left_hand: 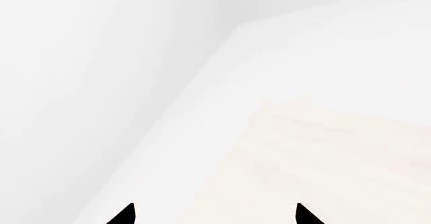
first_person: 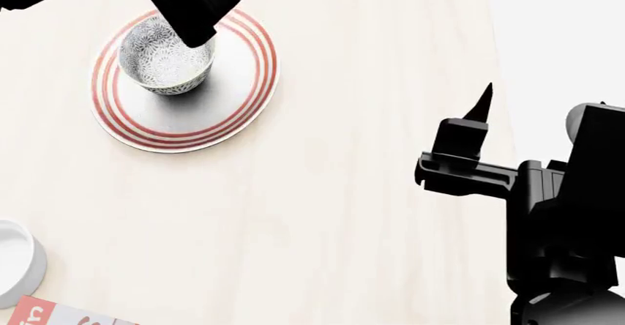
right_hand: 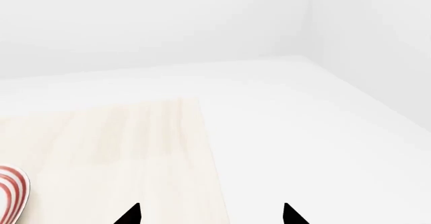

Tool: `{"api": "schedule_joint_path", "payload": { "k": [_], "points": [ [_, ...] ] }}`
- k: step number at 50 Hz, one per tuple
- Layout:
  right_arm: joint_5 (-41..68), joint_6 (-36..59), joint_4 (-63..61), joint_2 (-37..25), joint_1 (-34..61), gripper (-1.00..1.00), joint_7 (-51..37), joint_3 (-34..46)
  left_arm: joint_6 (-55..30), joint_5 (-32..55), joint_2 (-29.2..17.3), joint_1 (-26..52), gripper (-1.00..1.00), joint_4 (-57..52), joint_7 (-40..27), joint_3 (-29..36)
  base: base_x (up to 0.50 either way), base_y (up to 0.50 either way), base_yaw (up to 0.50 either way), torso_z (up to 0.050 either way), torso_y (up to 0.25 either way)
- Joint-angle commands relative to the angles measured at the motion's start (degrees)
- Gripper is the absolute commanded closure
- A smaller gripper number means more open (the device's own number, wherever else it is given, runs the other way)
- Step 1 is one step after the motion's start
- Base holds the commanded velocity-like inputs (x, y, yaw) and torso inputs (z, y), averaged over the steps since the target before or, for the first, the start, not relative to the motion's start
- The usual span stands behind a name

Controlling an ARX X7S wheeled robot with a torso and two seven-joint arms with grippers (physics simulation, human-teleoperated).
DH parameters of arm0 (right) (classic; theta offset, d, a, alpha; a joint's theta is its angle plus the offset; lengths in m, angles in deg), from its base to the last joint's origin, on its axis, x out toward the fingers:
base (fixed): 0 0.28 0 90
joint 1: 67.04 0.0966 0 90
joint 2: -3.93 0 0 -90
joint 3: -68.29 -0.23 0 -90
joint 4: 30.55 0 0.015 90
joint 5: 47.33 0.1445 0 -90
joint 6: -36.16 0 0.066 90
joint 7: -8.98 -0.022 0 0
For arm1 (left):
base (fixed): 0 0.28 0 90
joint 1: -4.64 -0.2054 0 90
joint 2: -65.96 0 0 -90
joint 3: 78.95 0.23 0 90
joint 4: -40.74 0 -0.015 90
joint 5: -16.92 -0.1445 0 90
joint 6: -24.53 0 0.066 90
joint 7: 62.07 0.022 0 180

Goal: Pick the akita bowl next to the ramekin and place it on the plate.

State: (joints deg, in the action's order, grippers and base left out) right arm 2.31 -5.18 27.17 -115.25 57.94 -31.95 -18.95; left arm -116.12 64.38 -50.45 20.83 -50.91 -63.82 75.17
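Ramekin (first_person: 15, 260) at near left table (first_person: 352, 193) edge, partly cut off by the frame, with the corner of a red printed item (first_person: 49, 315) just beside it. Right gripper (first_person: 478, 116) hovers over the table's right edge — fingers spread, holding nothing. Farther back, akita bowl (first_person: 164, 65) sits upright on the plate (first_person: 186, 120). Left gripper (first_person: 195, 10) is above the bowl's far rim — fingertips apart in its wrist view, empty.
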Motion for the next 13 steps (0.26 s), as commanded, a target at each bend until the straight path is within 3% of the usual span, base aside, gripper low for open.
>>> {"api": "schedule_joint_path", "payload": {
  "k": [1, 13],
  "points": [
    [-0.98, -0.20, 0.32, 0.99, 0.10, -1.00, 1.11, -1.11, 1.35, 1.99, -1.03, -1.67, -1.00, -6.63, -3.15, -6.81, 0.00, 0.00, 0.00, 0.000, 0.000],
    [-1.21, -0.67, 0.55, 0.91, -0.01, -1.00, 1.25, -0.87, 2.65, 4.59, -2.88, -3.98, -1.00, -11.20, -5.47, -9.68, 0.00, 0.00, 0.00, 0.000, 0.000]
  ]
}}
